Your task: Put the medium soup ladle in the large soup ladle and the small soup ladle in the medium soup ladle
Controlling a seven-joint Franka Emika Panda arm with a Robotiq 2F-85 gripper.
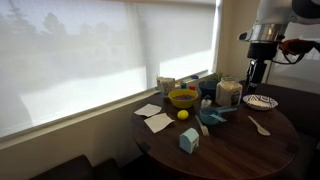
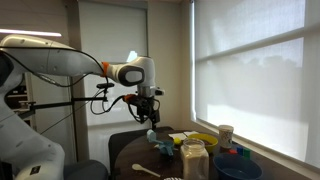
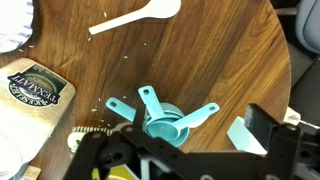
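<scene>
The three teal-blue soup ladles (image 3: 165, 123) lie stacked on the brown round table (image 3: 230, 60), bowls nested one inside another and handles fanned out left, up and right. I cannot tell which handle belongs to the large, medium or small ladle. They show as one teal cluster in an exterior view (image 1: 214, 116). My gripper (image 3: 200, 120) is open and empty. It hangs well above the table in both exterior views (image 1: 255, 72) (image 2: 150, 108), with the stack below and between its fingers in the wrist view.
A white spoon (image 3: 135, 20) lies beyond the stack. A yellow bowl (image 1: 183, 98), lemon (image 1: 183, 114), jar (image 1: 228, 93), plate (image 1: 261, 101), small blue-white carton (image 1: 189, 140) and white napkins (image 1: 155, 120) sit on the table. The window blind is behind.
</scene>
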